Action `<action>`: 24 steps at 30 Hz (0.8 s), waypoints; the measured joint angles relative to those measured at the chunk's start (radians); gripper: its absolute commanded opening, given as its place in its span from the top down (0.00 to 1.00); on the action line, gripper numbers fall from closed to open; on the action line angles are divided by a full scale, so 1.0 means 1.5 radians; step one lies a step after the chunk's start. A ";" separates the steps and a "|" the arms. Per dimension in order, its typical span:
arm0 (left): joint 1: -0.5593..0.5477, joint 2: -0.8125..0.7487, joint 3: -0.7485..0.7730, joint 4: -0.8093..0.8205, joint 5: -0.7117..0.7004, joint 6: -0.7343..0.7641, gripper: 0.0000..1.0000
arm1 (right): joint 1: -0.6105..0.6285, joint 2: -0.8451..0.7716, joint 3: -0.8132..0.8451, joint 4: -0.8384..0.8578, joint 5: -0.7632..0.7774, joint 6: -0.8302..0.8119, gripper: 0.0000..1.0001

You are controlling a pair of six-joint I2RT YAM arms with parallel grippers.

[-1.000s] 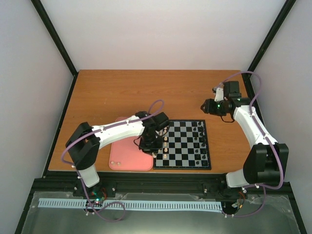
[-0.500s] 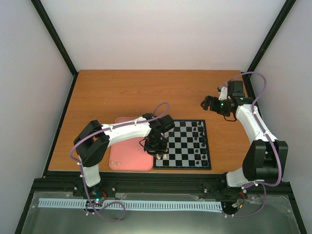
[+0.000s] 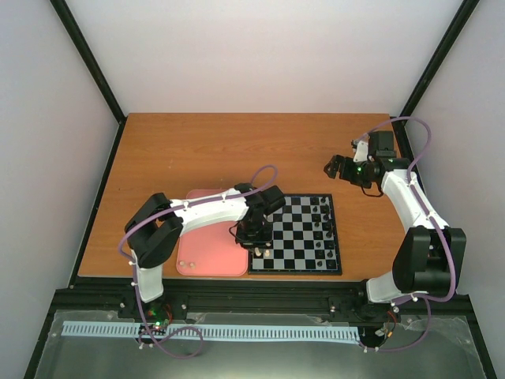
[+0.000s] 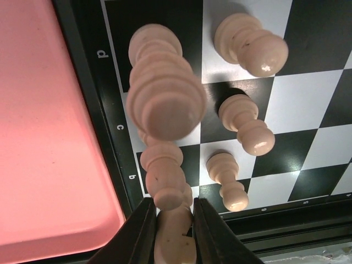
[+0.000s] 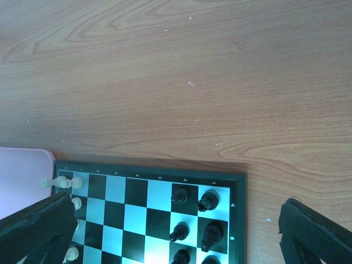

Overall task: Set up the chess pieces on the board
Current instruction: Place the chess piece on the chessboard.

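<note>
The left fingers are clamped on a cream piece and hang over the near left corner of the board, close to the tray. The right fingers are spread wide with nothing between them, held above the bench past the board's far right corner, well apart from the work.

Other cream pieces already stand along the board's left side: a tall one by the border letter d, a smaller one by c, and three pawns in the next row. Two more cream bits lie on the tray.

The step in hand looks to be setting the held piece on the b square beside the one by c. The pieces hide most of that square, so whether it is free cannot be confirmed.

To do it well, the left arm should:
- Come down straight, with the piece upright and centred on its square.
- Stay off the neighbour just beyond the fingertips, which a sideways drift could topple.
- Open only a little on release, since one finger faces the border and the other faces the nearest pawn.
- Lift straight up before swinging back to the tray.

The pieces are light and narrow at the base, so a brush would likely knock one over.
</note>
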 measured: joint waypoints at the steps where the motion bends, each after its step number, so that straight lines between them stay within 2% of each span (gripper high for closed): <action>1: 0.000 0.000 0.000 0.000 -0.002 0.000 0.86 | 0.000 0.000 -0.001 0.000 -0.003 0.000 0.00; 7: 0.000 0.006 0.001 0.001 -0.002 -0.001 0.85 | 0.000 0.000 -0.002 0.000 -0.009 0.000 0.00; 11: 0.000 0.006 0.001 0.001 -0.002 -0.001 0.77 | 0.000 0.000 -0.002 0.000 -0.011 0.001 0.00; 13: 0.000 0.006 -0.001 0.003 -0.002 -0.001 0.75 | 0.000 0.000 -0.002 0.000 -0.011 0.001 0.00; 18: 0.000 0.006 -0.004 0.006 -0.002 -0.001 0.62 | 0.000 0.000 -0.002 0.000 -0.011 0.001 0.00; 24: 0.000 0.006 -0.005 0.006 -0.002 0.001 0.55 | 0.000 0.000 -0.002 0.000 -0.011 0.001 0.00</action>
